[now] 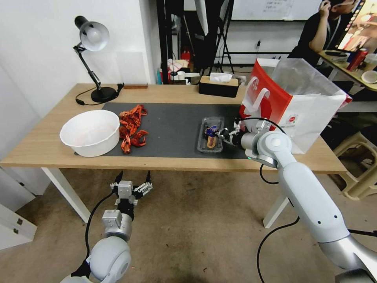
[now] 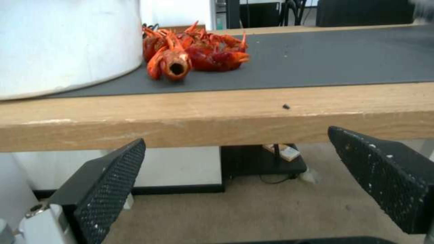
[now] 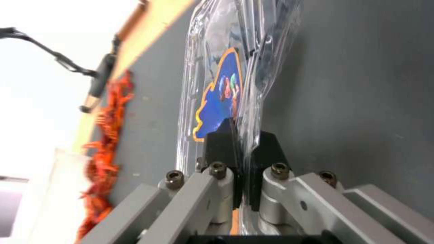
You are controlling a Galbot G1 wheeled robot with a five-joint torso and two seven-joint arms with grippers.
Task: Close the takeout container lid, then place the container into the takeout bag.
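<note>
Head view: my right tool (image 1: 224, 135) reaches over the desk (image 1: 176, 94) edge to the container (image 1: 211, 134), which is held just above the dark mat (image 1: 172, 122), just beside the bag (image 1: 298, 102).
Right tool state: clenched on the container's thin clear rim; in the right wrist view the black fingers (image 3: 223, 142) pinch a fold of clear plastic (image 3: 246, 67) between them.
Left tool: (image 1: 131, 188) parked below the desk front, jaws released wide with nothing between; textured black pads (image 2: 111, 183) seen in the left wrist view.
Container material: thin clear clamshell, glossy, ribbed and creased, with a blue and orange sticker (image 3: 219, 101) showing through.
Lid: I cannot tell from these views whether it has snapped fully shut.
Handling, my judgement: very light, flexes easily, slick surface. A hard squeeze would buckle the wall. The rim flange is the stiffest part, so holding there suits me.
Risk, my judgement: an edge pinch may let the box sag or twist when lifted, and an unlatched lid could spring open.
Bag: tall boxy paper, red and white, white handle (image 1: 261, 98), crinkled clear liner standing open at the top. Paper walls look soft and would give if bumped.
Mat: matte, slightly grainy, likely some grip under the box.
Other items: white bowl (image 1: 90, 131), smooth and round; red crayfish (image 1: 131, 127) heaped beside it, well apart from the container.
</note>
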